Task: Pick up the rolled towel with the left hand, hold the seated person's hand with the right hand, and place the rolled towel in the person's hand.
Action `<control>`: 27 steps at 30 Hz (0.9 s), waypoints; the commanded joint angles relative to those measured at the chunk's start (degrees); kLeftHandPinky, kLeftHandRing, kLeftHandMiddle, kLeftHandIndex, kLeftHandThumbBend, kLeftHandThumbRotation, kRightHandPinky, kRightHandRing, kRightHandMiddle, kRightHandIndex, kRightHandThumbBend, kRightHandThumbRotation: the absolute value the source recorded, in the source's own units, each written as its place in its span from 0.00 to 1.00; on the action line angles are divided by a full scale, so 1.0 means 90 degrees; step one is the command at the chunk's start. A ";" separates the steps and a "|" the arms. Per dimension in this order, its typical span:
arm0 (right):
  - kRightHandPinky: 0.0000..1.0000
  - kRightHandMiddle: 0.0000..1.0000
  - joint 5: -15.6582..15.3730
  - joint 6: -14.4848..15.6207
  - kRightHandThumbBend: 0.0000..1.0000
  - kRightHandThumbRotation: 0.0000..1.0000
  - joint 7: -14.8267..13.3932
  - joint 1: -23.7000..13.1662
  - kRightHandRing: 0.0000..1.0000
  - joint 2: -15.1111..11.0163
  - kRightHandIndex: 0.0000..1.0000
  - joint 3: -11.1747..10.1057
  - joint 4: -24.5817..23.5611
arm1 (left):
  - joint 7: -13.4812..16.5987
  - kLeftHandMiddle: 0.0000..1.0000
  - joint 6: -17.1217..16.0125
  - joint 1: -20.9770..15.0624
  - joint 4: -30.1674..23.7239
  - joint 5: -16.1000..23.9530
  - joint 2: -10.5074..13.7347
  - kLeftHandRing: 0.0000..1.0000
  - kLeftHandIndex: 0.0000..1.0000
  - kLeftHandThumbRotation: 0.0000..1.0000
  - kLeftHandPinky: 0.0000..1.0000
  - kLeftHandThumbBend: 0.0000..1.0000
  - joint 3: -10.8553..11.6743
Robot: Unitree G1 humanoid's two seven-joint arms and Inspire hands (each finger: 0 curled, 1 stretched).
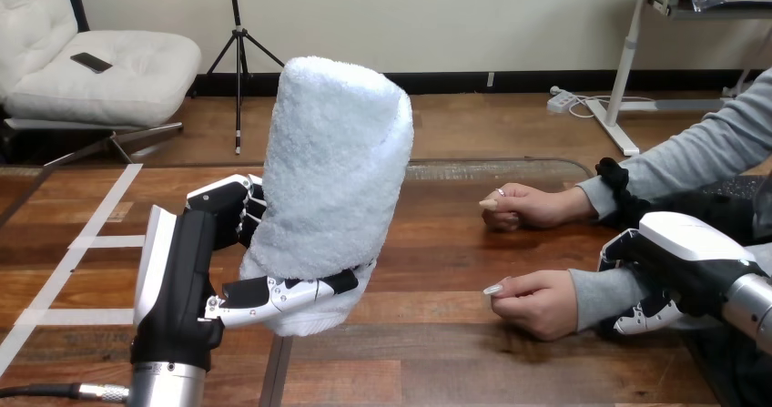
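The rolled white towel (337, 166) stands upright above the table, held low down by my left hand (214, 243). Its thumb (282, 293) crosses the towel's base and its fingers curl round the back. The person's nearer hand (537, 302) rests on the table at the right as a loose fist. My right hand (678, 261) sits at that hand's grey-sleeved wrist, its shell over the sleeve and its fingers (642, 318) curled under it. The person's farther hand (523, 207) lies closed on the table behind.
The wooden table (437, 352) has white tape lines (82, 243) at its left. A dark seam (273, 375) runs to the front edge below the towel. Bare wood lies between the towel and the person's hands.
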 commanded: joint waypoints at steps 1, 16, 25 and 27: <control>0.31 0.42 0.0114 -0.0174 0.54 0.00 -0.0212 -0.0408 0.35 0.0037 0.42 -0.0005 0.0008 | -0.0001 0.36 -0.0164 -0.0373 -0.0193 -0.0169 -0.0014 0.32 0.39 0.00 0.28 0.65 0.0053; 0.28 0.39 0.0101 -0.0270 0.50 0.00 -0.0284 -0.0451 0.33 0.0040 0.39 0.0013 0.0086 | 0.0000 0.36 -0.0077 -0.0366 -0.0251 -0.0164 -0.0048 0.32 0.39 0.00 0.28 0.66 0.0054; 0.29 0.41 0.0065 -0.0126 0.47 0.03 -0.0185 -0.0472 0.34 0.0026 0.41 0.0044 0.0052 | 0.0011 0.36 -0.0132 -0.0371 -0.0232 -0.0123 -0.0032 0.32 0.39 0.00 0.28 0.65 0.0059; 0.30 0.41 0.0076 -0.0149 0.47 0.04 -0.0190 -0.0471 0.34 0.0025 0.41 0.0042 0.0054 | 0.0014 0.35 -0.0136 -0.0371 -0.0234 -0.0117 -0.0031 0.31 0.39 0.00 0.28 0.65 0.0059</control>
